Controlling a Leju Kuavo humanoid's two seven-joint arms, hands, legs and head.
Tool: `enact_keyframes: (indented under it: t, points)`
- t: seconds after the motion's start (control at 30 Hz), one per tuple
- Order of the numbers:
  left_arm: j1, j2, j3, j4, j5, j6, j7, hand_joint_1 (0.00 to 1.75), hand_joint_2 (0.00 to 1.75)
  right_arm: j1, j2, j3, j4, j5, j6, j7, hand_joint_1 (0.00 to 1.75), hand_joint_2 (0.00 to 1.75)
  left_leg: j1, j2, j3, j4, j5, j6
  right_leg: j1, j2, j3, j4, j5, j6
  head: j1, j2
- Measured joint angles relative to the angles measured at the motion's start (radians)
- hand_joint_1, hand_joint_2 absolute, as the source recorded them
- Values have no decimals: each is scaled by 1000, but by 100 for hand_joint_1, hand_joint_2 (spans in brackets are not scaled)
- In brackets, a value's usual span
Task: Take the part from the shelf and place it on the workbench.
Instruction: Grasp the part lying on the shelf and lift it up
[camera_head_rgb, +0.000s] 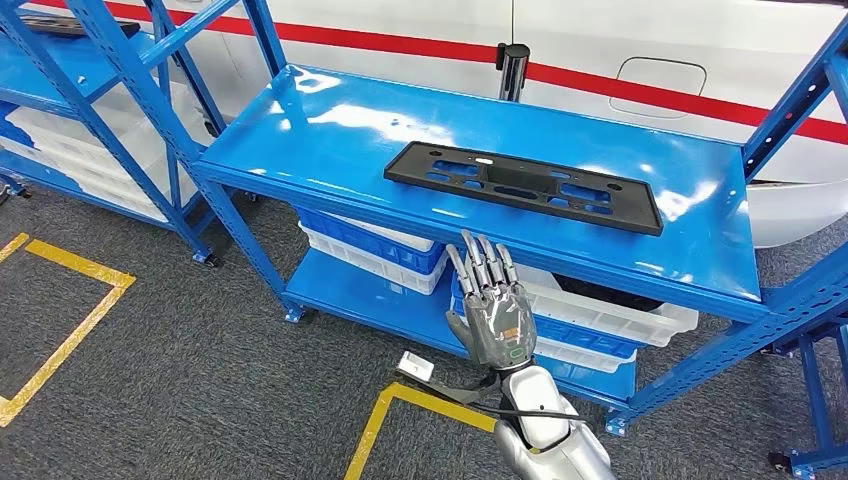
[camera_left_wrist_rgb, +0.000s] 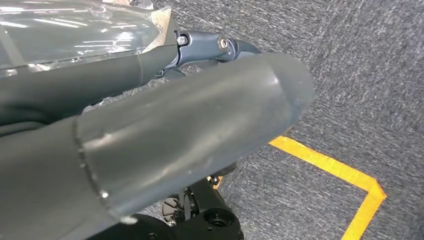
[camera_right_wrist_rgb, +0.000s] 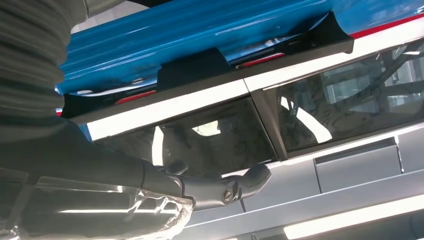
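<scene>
Black flat slotted plastic panel (camera_head_rgb: 524, 186) lies beyond the right hand (camera_head_rgb: 497, 312), whose fingers are spread, holding nothing; it looks light, stiff, best gripped along its near edge.

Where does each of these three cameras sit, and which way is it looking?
Head view: high on the body, looking down at the blue shelf, the black part and the right hand.
Left wrist view: behind the hanging left hand, facing carpet.
Right wrist view: behind the right hand, looking up across the shelf edge.
Shared: head and right wrist both show the part.
</scene>
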Motion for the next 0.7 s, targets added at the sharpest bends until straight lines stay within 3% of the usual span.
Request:
enact_keyframes:
  t: [0.07,0.1,0.13,0.17,0.27,0.33,0.47,0.5,0.6,0.63,0.67,0.7]
  points:
    - [0,0,4,0,0,0,0,0,0,1,3,-1,1,0,0,0,0,175,-1,5,-75,139,-58,-1,7,-1,1,0,-3,-6,-2,0]
    - [1,0,5,0,0,0,0,0,0,3,4,-1,2,0,0,0,0,175,-2,5,-106,188,-68,2,11,-2,3,0,-5,-8,-3,0]
    - [2,0,6,0,-1,0,0,0,0,4,5,-1,3,2,0,0,0,175,-3,5,-120,203,-59,6,15,-2,5,0,-7,-11,-3,0]
    - [2,0,6,0,-1,0,0,0,0,5,6,-3,3,4,0,0,0,175,-6,5,-114,177,-30,14,19,-2,9,0,-9,-14,-3,0]
    - [0,1,7,0,-3,1,1,0,0,5,14,-9,2,9,0,2,0,175,-25,10,-32,-12,69,51,27,-2,19,-1,-16,-19,-1,0]
    - [-2,2,8,1,-4,2,1,0,0,6,18,-13,2,9,0,3,0,175,-37,16,-9,-63,80,65,28,-3,19,-3,-21,-13,-1,0]
    - [-2,0,8,1,-4,3,2,0,0,5,21,-20,1,13,0,4,0,175,-34,15,14,-99,87,67,32,-9,11,20,-41,2,-2,0]
    - [-3,-1,9,1,-4,3,2,0,0,5,21,-21,1,14,1,5,0,175,-30,15,23,-110,90,68,32,-9,-10,64,-61,1,0,0]
    - [-5,-4,11,1,-6,3,4,0,0,11,18,-28,1,21,3,8,0,175,-30,12,29,-114,86,69,27,-7,-114,255,-128,-1,3,0]
    - [-5,-4,12,1,-6,3,5,0,0,15,17,-30,1,26,4,11,0,175,-30,10,31,-114,84,67,24,-7,-133,279,-130,6,3,0]
    - [-5,-5,13,1,-6,4,7,0,0,18,17,-34,1,33,4,17,0,175,-30,8,33,-113,82,65,22,-7,-130,261,-113,16,3,0]
    - [-4,-6,14,1,-7,4,8,0,0,20,17,-39,1,40,5,23,0,175,-29,6,37,-112,78,62,18,-7,-106,203,-83,28,3,0]
